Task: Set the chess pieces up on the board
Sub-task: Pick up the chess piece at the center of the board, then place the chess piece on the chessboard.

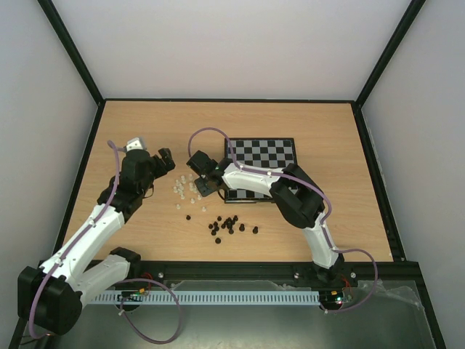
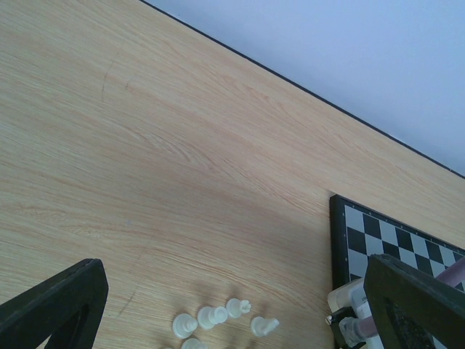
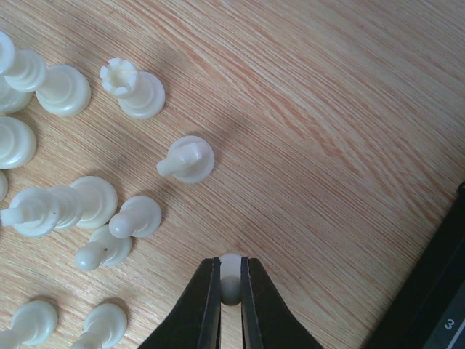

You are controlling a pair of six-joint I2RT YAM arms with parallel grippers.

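Right hand [image 3: 230, 265] clamps 1 cream chess piece [image 3: 230, 287] at its fingertips, near loose chess pieces [image 3: 109, 218]; left hand [image 1: 164, 161] spread apart.

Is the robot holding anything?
The right gripper pinches one white chess piece by its sides, rounded end poking out. The left gripper holds nothing.

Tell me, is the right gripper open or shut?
Shut on a white chess piece: the right gripper clamps it from both sides.
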